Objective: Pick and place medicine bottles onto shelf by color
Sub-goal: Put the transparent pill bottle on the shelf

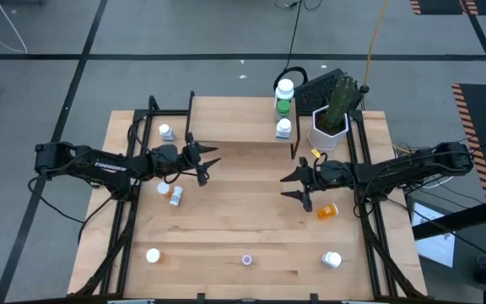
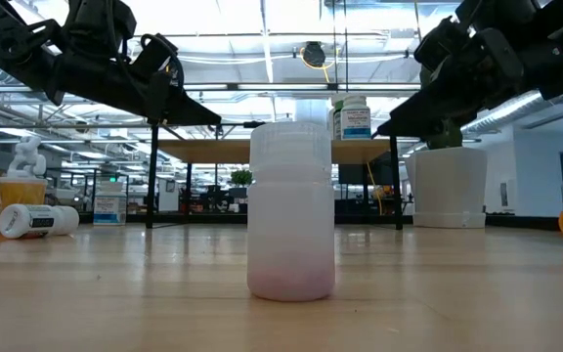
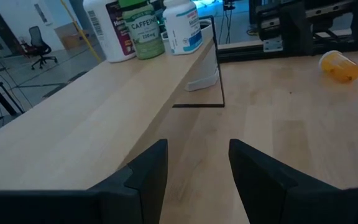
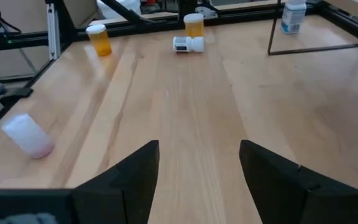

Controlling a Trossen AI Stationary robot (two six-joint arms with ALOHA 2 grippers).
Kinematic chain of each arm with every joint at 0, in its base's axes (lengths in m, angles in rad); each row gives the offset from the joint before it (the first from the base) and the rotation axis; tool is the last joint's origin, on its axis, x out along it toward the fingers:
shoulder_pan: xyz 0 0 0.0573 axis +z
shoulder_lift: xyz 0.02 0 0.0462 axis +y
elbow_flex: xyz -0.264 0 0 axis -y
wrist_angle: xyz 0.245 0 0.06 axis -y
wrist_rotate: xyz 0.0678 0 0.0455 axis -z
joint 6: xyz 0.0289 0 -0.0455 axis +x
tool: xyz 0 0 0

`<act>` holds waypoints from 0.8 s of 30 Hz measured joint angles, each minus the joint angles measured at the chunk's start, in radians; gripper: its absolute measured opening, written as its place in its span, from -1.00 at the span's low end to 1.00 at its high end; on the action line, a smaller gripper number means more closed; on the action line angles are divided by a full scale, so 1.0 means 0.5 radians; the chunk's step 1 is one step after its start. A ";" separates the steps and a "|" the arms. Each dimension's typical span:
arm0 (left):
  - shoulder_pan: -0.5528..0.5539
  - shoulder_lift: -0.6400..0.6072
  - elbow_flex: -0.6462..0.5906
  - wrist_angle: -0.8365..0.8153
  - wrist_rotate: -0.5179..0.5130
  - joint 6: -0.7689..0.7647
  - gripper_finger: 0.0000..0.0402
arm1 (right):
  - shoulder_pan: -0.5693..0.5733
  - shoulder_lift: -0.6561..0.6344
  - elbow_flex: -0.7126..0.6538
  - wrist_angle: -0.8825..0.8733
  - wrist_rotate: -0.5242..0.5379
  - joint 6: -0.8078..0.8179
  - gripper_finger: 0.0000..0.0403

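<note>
My left gripper [image 1: 215, 158] [image 3: 197, 155] hangs open and empty over the table, just in front of the shelf [image 1: 234, 118]. My right gripper [image 1: 283, 187] [image 4: 199, 155] faces it, also open and empty. At the shelf's right end stand a white bottle [image 1: 285, 87], a green bottle [image 1: 283, 107] and another white bottle [image 1: 283, 128]. An orange bottle [image 1: 176, 196] stands below my left gripper, with a white one [image 1: 164, 188] lying beside it. Another orange bottle [image 1: 327, 209] lies by my right gripper. Near the front edge are an orange bottle [image 1: 153, 256], a pale translucent bottle [image 1: 247, 259] [image 2: 291, 210] and a white bottle [image 1: 332, 259].
A white hexagonal planter with a cactus [image 1: 331, 127] stands right of the shelf. One white bottle [image 1: 166, 132] stands on the table left of the shelf. Black frame rails [image 1: 125, 211] run along both table sides. Bare wood [image 1: 247, 211] lies between the grippers.
</note>
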 joint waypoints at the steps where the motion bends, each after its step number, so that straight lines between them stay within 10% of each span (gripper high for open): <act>1: 0.000 0.000 0.000 -0.001 0.000 0.000 -0.13 | 0.000 0.000 0.000 -0.006 -0.001 0.002 0.09; 16: 0.000 0.000 0.000 0.000 0.002 0.007 -0.13 | 0.000 -0.001 0.000 -0.012 -0.474 0.026 0.09; 24: 0.000 0.000 0.000 0.000 0.015 -0.005 -0.13 | 0.001 -0.001 0.002 -0.012 -0.267 -0.025 0.09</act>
